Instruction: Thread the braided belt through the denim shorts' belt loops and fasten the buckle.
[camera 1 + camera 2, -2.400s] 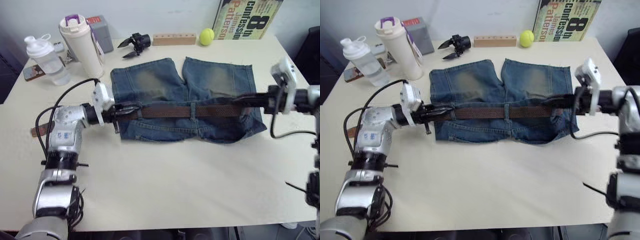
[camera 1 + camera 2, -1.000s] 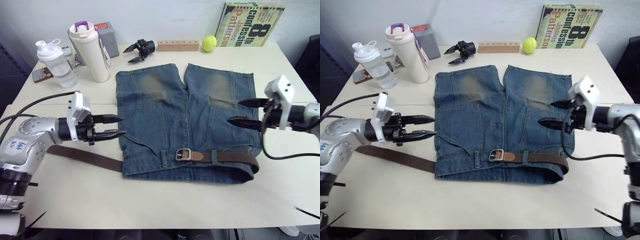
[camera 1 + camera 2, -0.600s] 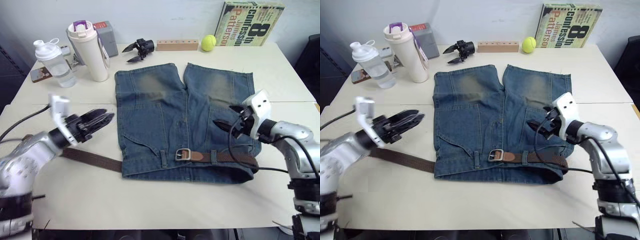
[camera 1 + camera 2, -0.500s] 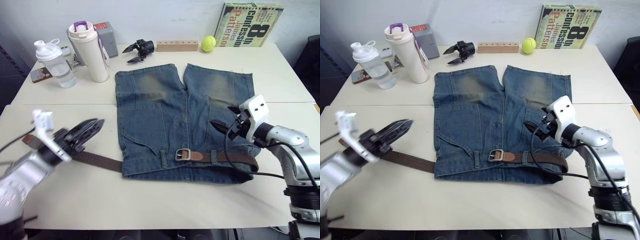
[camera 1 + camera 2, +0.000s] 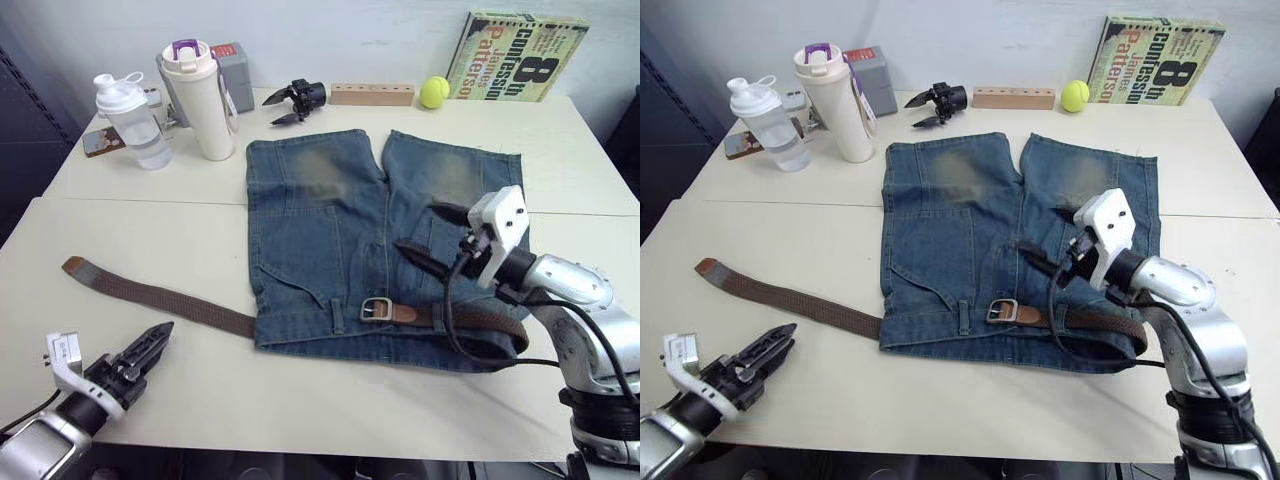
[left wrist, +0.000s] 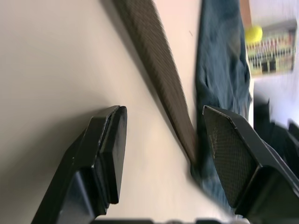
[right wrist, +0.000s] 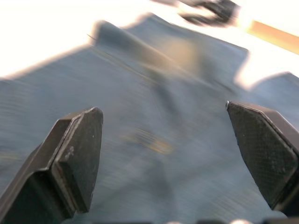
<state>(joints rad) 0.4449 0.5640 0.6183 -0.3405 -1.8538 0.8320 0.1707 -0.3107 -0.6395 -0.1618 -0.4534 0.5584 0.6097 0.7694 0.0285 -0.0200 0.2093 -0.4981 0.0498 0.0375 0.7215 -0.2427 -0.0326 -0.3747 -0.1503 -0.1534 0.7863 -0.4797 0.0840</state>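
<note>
Nearest to me, the left end effector hangs low at the near edge of the surface, its two black fingers spread with nothing between them, as the left wrist view shows plainly. Bare top lies all around it, so it has free room to swing either way.

Just beyond and ahead of it, the braided belt trails flat across the surface, its loose end lying well out to that end effector's far left. From there the belt runs to the denim shorts and under their waistband. I judge that long tail is left out because it has still to go through the front left belt loop and the buckle.

The buckle sits on the waistband near the fly, with a tan strap in it, but the fastening is still to be done.

The right end effector hovers above the shorts' right leg, just past the buckle, fingers parted wide and holding nothing. It has clear cloth beneath.

Beyond both, well apart, stand the two bottles, a black tool, a wooden block, a yellow ball and a book along the far edge.
</note>
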